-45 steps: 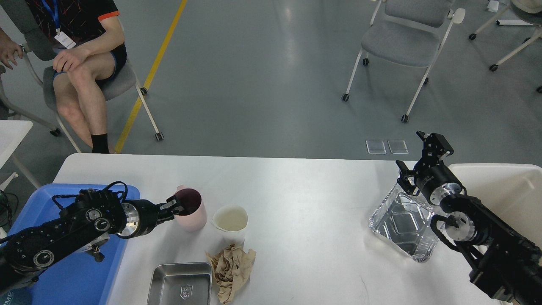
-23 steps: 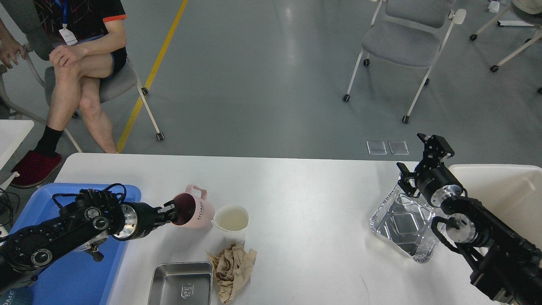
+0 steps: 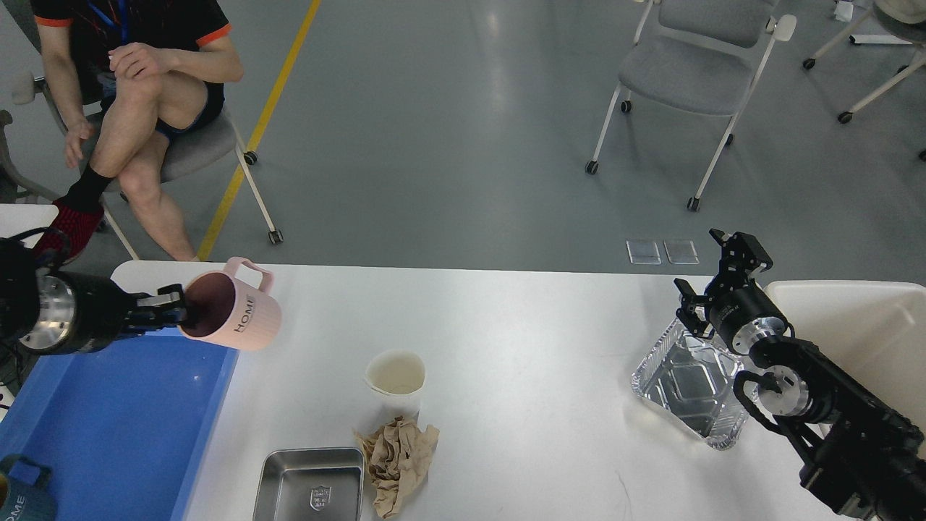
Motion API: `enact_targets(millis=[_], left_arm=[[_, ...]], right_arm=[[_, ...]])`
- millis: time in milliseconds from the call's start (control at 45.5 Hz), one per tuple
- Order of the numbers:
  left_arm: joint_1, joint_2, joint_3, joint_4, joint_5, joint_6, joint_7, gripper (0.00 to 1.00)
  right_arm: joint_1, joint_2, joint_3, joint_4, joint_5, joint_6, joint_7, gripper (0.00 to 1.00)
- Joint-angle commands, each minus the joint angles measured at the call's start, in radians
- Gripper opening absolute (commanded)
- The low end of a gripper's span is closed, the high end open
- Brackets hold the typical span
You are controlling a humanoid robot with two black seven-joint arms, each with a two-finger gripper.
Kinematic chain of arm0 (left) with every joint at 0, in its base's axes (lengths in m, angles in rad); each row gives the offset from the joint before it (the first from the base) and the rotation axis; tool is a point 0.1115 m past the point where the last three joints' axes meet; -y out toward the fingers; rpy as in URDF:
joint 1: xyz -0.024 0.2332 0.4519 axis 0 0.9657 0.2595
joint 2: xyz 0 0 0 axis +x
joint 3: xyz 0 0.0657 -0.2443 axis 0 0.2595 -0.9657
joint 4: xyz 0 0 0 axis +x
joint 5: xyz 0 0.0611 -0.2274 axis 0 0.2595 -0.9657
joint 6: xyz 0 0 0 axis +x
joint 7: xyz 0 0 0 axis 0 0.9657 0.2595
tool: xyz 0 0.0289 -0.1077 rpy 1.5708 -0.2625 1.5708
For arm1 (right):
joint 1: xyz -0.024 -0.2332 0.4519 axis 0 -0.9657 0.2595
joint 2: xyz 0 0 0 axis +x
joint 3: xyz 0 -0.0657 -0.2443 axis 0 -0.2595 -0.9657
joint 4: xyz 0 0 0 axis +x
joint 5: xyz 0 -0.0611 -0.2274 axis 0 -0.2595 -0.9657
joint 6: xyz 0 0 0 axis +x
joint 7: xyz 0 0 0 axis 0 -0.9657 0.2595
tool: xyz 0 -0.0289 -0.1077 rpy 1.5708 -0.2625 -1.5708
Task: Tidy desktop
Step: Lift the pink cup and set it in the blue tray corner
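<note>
The white table [image 3: 506, 325] fills the lower frame; at left the left claw [image 3: 170, 312] is clamped on a tilted pink mug [image 3: 235, 312]; the right claw [image 3: 712, 271], fingers apart, hangs over a foil tray [image 3: 687, 391].

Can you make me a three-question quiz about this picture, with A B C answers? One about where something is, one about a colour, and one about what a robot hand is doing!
1. Where is the crumpled brown paper?
A. In the blue tray
B. On the desktop beside the steel tray
C. Inside the foil tray

2. What colour is the mug?
A. Pink
B. Green
C. Yellow

3. What is the left gripper doing?
A. Hanging open with nothing in it
B. Pressing the paper cup
C. Holding the mug by its rim, tipped sideways in the air

Answers:
1 B: it lies on the desktop right of the steel tray.
2 A: it is pink, marked HOME.
3 C: it grips the rim above the blue tray.
</note>
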Motion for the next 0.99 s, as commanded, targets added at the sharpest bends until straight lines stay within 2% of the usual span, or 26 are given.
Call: enact_targets(millis=[0, 220, 374, 462, 660, 836, 968], left_arm=[[-0.001, 0.145, -0.058, -0.014, -0.075, -0.101, -0.002, 0.00], [-0.001, 0.297, -0.087, -0.012, -0.203, -0.207, -0.001, 0.00], [0.025, 0.281, -0.029, -0.010, -0.209, -0.190, 0.001, 0.00], [0.037, 0.268, 0.079, 0.008, -0.209, -0.127, -0.008, 0.00], [0.042, 0.223, 0.376, 0.036, -0.203, 0.086, -0.016, 0.00], [0.059, 0.183, 0.451, 0.040, -0.204, 0.192, -0.016, 0.01], [0.095, 0.143, 0.453, 0.069, -0.204, 0.232, -0.016, 0.02]], right_arm=[[0.000, 0.001, -0.001, -0.002, 0.000, -0.001, 0.002, 1.00], [0.000, 0.001, -0.001, -0.004, 0.000, -0.001, 0.002, 1.00], [0.000, 0.013, 0.001, -0.004, 0.000, -0.002, 0.002, 1.00], [-0.002, 0.015, -0.001, -0.002, 0.000, -0.002, 0.002, 1.00], [-0.002, 0.008, 0.001, -0.002, 0.000, -0.002, 0.002, 1.00], [-0.003, 0.013, 0.002, -0.005, -0.002, -0.002, 0.002, 1.00], [-0.003, 0.013, 0.002, -0.005, 0.000, -0.002, 0.002, 1.00]])
